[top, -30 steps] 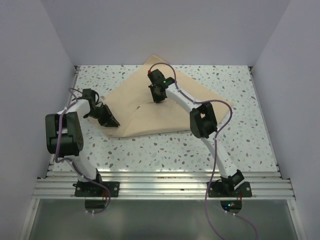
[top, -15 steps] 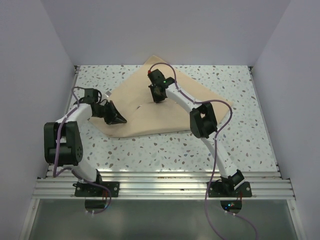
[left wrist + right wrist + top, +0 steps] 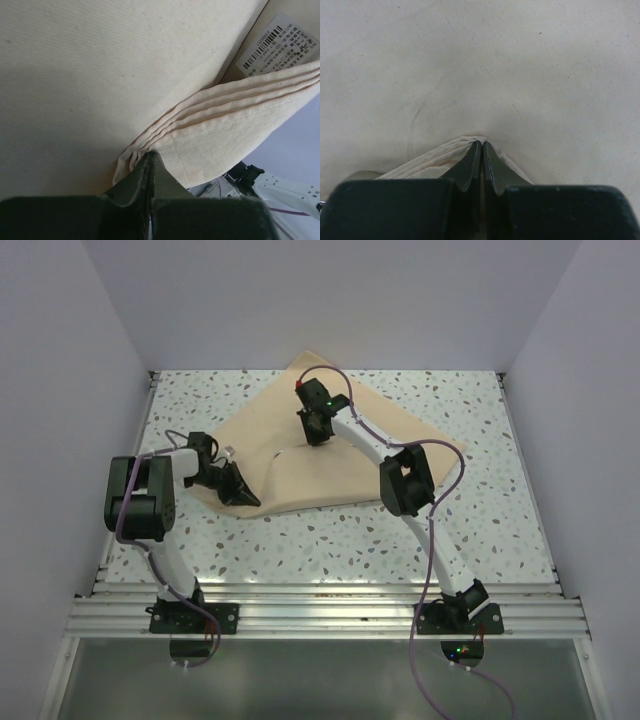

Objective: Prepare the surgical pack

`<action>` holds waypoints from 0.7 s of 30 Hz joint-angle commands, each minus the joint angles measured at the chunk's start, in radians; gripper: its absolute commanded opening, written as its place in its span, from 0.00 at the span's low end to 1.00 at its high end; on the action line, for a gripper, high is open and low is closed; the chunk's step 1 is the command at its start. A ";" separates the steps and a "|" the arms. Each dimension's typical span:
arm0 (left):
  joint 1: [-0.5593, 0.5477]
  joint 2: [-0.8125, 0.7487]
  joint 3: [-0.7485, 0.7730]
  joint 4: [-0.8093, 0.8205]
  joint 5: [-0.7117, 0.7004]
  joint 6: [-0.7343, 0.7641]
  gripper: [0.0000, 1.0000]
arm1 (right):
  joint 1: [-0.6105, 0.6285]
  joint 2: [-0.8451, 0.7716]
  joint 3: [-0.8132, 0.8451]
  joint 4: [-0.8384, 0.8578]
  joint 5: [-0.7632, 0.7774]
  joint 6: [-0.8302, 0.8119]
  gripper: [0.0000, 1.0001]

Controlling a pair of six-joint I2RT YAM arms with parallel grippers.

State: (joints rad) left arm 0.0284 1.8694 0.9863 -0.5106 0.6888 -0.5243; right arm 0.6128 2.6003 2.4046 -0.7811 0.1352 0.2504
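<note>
The large tan cloth [image 3: 340, 455] lies spread on the speckled table, lumped in the middle. My left gripper [image 3: 243, 492] is shut on the cloth's left corner at its near left edge; in the left wrist view the jaws [image 3: 150, 156] pinch the layered hem [image 3: 225, 125]. My right gripper [image 3: 318, 430] is shut on a pinch of cloth near the middle back; it also shows in the right wrist view [image 3: 481, 146], with a fold [image 3: 435, 157] bunched at its tips. The steel tray, instruments, gauze pads and white packet are hidden.
A white barcode label [image 3: 278, 43] is sewn on the cloth near the held corner. The speckled table [image 3: 400, 540] is walled left, right and back. An aluminium rail [image 3: 330, 610] runs along the near edge. The right arm's elbow [image 3: 404, 480] hangs over the cloth's right part.
My left gripper has swung right and then nearer, carrying the cloth's left corner with it; the left elbow has shifted too. The right gripper has stayed in place.
</note>
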 commanded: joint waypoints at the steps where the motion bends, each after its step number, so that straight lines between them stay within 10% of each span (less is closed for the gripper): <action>1: -0.004 0.002 0.047 -0.029 -0.093 0.073 0.00 | -0.008 0.015 -0.013 -0.015 -0.006 0.007 0.04; 10: -0.002 -0.219 0.130 -0.071 -0.157 0.058 0.00 | -0.010 0.017 -0.007 -0.015 -0.006 0.010 0.04; 21: -0.007 -0.116 -0.081 -0.052 -0.144 0.032 0.00 | -0.010 0.024 0.005 -0.017 -0.017 0.010 0.04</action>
State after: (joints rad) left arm 0.0174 1.6997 0.9478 -0.5415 0.5892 -0.4870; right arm 0.6121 2.6003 2.4046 -0.7811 0.1341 0.2508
